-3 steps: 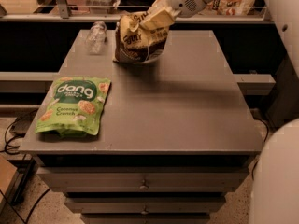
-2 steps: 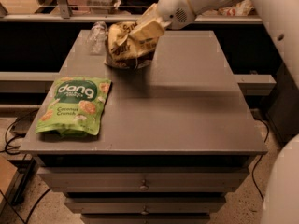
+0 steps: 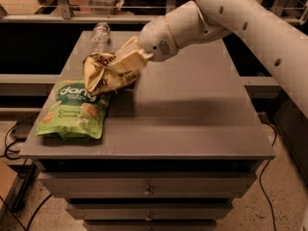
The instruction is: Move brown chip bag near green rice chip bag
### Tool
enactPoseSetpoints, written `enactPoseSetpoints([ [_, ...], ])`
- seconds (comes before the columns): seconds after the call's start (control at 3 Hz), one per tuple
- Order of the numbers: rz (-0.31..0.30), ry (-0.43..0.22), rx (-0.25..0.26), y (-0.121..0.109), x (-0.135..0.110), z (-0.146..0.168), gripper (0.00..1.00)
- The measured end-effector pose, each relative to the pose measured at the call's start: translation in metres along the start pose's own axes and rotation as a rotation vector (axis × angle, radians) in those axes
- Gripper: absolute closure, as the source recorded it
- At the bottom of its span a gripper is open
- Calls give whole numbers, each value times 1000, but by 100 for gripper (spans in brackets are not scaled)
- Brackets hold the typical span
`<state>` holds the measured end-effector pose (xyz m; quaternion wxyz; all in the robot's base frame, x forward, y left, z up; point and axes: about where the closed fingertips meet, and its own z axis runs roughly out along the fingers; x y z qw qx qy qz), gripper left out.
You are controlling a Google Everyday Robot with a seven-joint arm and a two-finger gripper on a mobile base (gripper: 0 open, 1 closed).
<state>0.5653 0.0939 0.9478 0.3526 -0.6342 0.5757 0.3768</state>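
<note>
My gripper (image 3: 124,67) is opening to let go of the brown chip bag (image 3: 102,74), a crinkled brown and yellow bag with white lettering. The bag is at the left of the grey table, just over the top right corner of the green rice chip bag (image 3: 76,109). The green bag lies flat near the table's front left corner, with its white "dang" logo facing up. The brown bag's lower edge overlaps the green bag's upper right corner. I cannot tell whether the brown bag rests on the table or hangs just above it.
A clear plastic bottle (image 3: 99,34) lies at the back left of the grey table (image 3: 192,114). My white arm (image 3: 231,18) reaches in from the upper right. Drawers sit under the tabletop. Cables lie on the floor at the left.
My gripper has carried the brown chip bag from the back middle of the table forward and to the left, down to the green bag's top right corner.
</note>
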Motion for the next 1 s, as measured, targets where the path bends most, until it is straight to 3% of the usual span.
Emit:
enactPoseSetpoints([
  [0.33, -1, 1, -9, 2, 0, 4, 20],
  [0.67, -2, 1, -12, 2, -1, 6, 0],
  [1.0, -2, 1, -14, 3, -1, 6, 0],
])
